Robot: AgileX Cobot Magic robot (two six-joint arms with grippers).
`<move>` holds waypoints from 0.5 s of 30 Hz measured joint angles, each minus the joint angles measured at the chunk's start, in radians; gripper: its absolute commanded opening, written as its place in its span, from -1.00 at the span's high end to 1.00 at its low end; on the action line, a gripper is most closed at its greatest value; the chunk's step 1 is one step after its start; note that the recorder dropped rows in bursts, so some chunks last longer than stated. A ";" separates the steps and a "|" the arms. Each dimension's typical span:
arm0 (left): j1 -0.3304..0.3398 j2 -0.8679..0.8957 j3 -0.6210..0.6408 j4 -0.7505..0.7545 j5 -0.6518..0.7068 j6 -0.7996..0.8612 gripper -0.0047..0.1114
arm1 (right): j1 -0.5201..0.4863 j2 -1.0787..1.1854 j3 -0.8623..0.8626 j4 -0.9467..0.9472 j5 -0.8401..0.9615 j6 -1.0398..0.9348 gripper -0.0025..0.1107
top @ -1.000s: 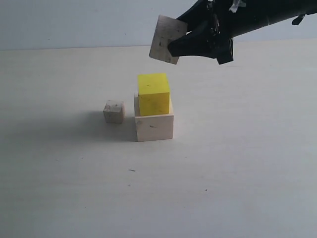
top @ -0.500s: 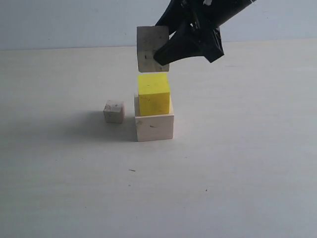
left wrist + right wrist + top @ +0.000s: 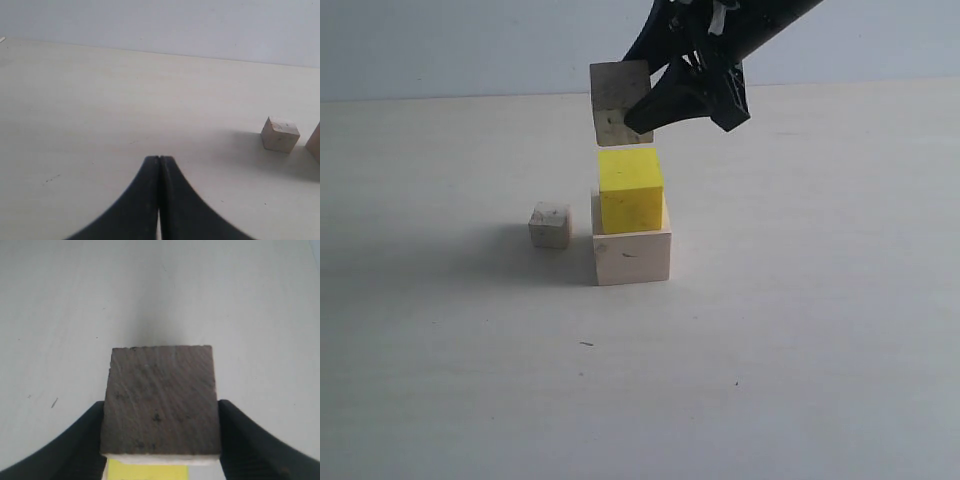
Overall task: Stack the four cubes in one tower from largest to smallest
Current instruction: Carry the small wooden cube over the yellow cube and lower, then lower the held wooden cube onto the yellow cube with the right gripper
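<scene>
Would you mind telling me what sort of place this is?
Probably a lab test bench: a plain pale tabletop, a blank wall behind it, and a yellow cube on a large wooden cube.

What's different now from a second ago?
The right gripper, still holding a wooden cube, swung left until the cube hangs just above the yellow cube. Nothing was let go. The yellow cube, the big cube under it and the small cube beside them stayed put.
</scene>
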 measured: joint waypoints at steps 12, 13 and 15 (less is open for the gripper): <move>0.000 0.000 0.000 0.000 0.000 0.000 0.92 | 0.000 0.036 -0.015 -0.025 0.034 0.034 0.96; 0.000 0.000 0.000 0.000 0.000 0.000 0.92 | 0.000 0.036 -0.015 -0.025 0.034 0.037 0.96; 0.000 0.000 0.000 0.000 0.000 0.000 0.92 | 0.000 0.037 -0.015 -0.023 0.036 0.045 0.96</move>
